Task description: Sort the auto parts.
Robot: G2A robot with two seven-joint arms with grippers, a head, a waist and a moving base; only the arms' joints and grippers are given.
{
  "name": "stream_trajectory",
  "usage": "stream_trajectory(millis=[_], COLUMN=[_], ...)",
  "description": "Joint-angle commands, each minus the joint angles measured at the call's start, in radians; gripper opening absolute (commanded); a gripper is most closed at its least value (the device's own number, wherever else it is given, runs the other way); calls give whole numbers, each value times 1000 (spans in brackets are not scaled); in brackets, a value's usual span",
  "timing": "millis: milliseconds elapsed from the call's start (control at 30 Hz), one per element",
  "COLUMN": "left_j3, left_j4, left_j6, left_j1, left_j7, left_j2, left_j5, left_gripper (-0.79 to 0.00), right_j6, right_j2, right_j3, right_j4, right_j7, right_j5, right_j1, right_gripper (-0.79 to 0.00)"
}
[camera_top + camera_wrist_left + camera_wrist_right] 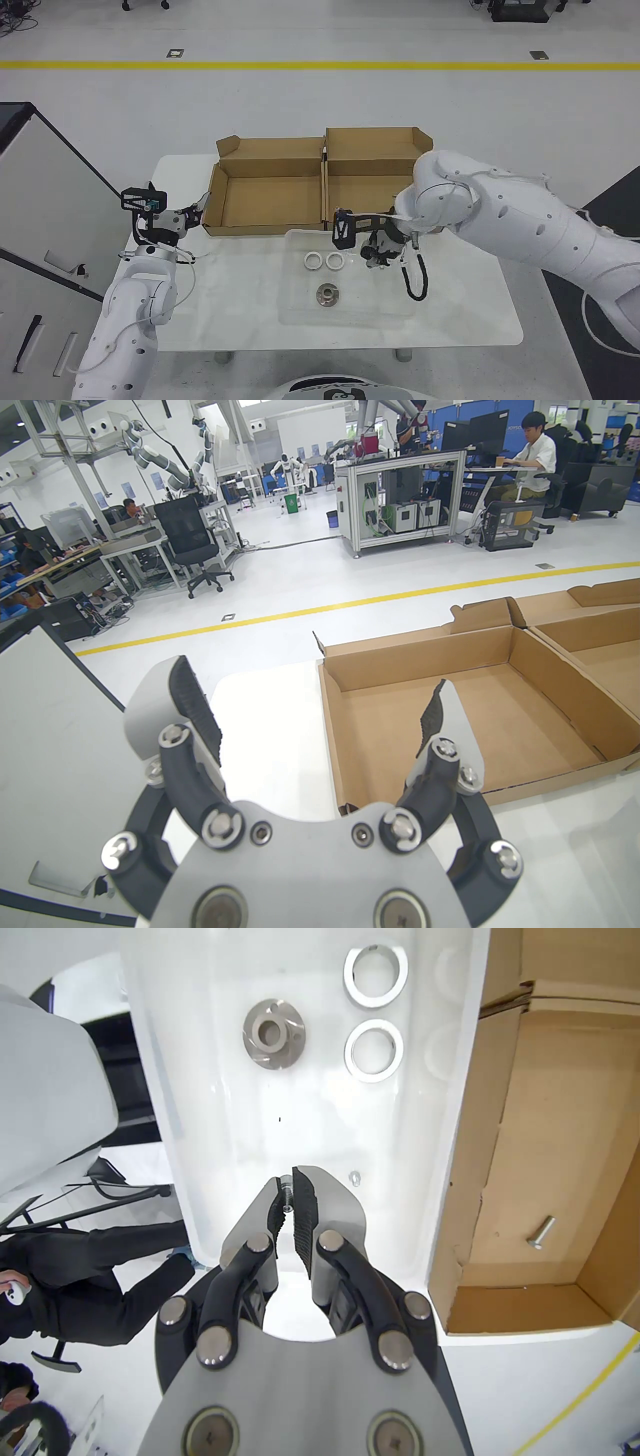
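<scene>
My right gripper (286, 1189) is shut on a small threaded bolt (285, 1193), low over the clear tray (200, 1153) near its right end. In the tray lie two silver rings (375, 975) (374, 1050), a grey flange (273, 1033) and one small bolt (354, 1176). From above, the right gripper (376, 251) is just right of the rings (335, 261) and the flange (325, 294). Another bolt (541, 1232) lies in the right cardboard box (550, 1128). My left gripper (320, 710) stands open with nothing in it, beside the left box (450, 720).
The two open cardboard boxes (265, 195) (372, 180) stand side by side behind the tray (345, 310). The left box holds nothing that I can see. The white table (470, 310) has bare room to the right of and in front of the tray.
</scene>
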Motion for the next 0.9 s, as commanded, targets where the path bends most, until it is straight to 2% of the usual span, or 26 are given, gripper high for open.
stream_trajectory(millis=[0, 233, 633, 767, 867], left_j3=[0, 0, 0, 0, 0], left_j4=[0, 0, 0, 0, 0], left_j6=[0, 0, 0, 0, 0], left_j1=[0, 0, 0, 0, 0], left_j7=[0, 0, 0, 0, 0], left_j2=[0, 0, 0, 0, 0], left_j5=[0, 0, 0, 0, 0], left_gripper=[0, 0, 0, 0, 0], right_j6=[-32, -147, -147, -155, -223], right_j2=[31, 124, 124, 132, 151], right_j3=[20, 70, 70, 106, 148], right_j4=[-5, -23, -23, 43, 123], right_j7=[-33, -147, -147, -226, -243], right_j5=[46, 177, 177, 244, 368], right_j1=[3, -13, -13, -38, -60], right_gripper=[-785, -785, -785, -785, -785])
